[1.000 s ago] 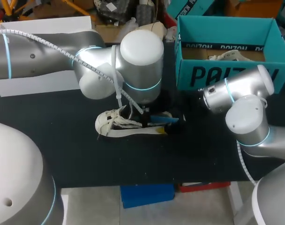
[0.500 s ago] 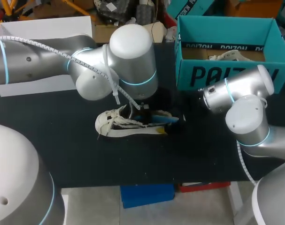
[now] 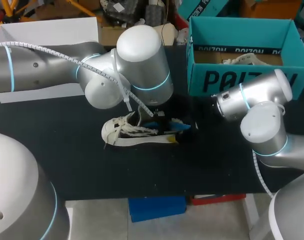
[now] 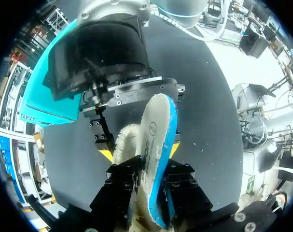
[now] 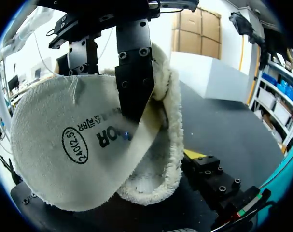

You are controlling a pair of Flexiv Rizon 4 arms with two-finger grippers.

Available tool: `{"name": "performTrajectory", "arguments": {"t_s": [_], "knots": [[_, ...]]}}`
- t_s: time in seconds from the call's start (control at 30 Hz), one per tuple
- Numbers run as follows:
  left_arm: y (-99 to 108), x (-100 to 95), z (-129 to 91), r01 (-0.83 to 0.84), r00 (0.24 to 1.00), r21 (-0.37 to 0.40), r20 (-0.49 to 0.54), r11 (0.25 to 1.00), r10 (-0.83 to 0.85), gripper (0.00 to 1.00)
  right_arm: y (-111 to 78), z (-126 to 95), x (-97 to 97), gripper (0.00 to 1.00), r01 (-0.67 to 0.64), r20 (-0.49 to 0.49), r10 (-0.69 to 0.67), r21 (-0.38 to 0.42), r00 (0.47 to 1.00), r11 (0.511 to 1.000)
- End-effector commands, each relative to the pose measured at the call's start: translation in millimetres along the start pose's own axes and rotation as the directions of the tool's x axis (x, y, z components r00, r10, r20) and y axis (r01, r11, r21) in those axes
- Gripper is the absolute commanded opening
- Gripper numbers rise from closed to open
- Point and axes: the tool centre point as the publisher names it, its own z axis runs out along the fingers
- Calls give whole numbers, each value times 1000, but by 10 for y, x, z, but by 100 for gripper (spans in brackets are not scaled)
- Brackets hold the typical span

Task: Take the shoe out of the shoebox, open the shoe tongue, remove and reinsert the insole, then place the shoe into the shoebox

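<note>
Black tabletop, head view first. White shoe stands on its sole near the middle, directly under the left hand, whose arm comes in from the left. Blue-backed insole sticks out of the shoe's heel end, between the left hand and the right hand. Teal shoebox stands open behind the right hand, apart from the shoe. A second pale shoe sits inside it.

Left wrist view. Left hand is closed narrowly on the insole, with one finger on its pale top face and one on its blue underside. The insole stands on edge between them and runs out ahead. Fleecy collar of the shoe is just beside the insole. Right hand is straight ahead, at the shoe's heel; whether it grips cannot be told. Shoebox lies beyond it.

Right wrist view. Pale printed face of the insole fills the space ahead of the right hand, curled away from the fleece lining of the shoe behind it. One black finger of the left hand comes down from above and presses on that face. Right hand's own grip is hidden by the shoe, so I cannot tell.
</note>
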Motion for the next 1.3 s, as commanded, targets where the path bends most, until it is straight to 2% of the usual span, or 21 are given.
{"name": "performTrajectory", "arguments": {"t_s": [0.03, 0.2, 0.3, 0.57, 0.63, 0.93, 1.13, 1.3], "knots": [[-12, 22, -22, -7, 1000, 2, 3, 1000, 7, 0, -7, 15, -9, 0, -1, 1, 1, 1, 1000, 1000], [20, 62, -93, -28, 999, 42, -19, 999, 29, 0, -7, 15, -9, 0, -1, 1, 1, 1, 1000, 1000], [0, 130, -212, -61, 998, 72, -21, 996, 63, 0, -7, 15, -9, 0, -1, 1, 1, 1, 1000, 1000], [-73, 266, -628, -88, 996, 180, -13, 980, 92, 0, -7, 15, -9, 0, -1, 1, 1, 1, 1000, 1000], [-103, 308, -754, -78, 996, 238, -29, 968, 88, 0, -7, 15, -9, 0, -1, 1, 1, 1, 1000, 1000], [-503, 590, -1437, -28, 999, 400, -26, 916, 42, 0, -7, 15, -9, 0, -1, 1, 1, 1, 1000, 1000], [-679, 644, -1957, 78, 996, 555, -70, 828, -46, 0, -7, 15, -9, 0, -1, 1, 1, 1, 1000, 1000], [-717, 666, -2422, 148, 989, 662, -119, 734, -92, 0, -7, 15, -9, 0, -1, 1, 1, 1, 1000, 1000]]}}
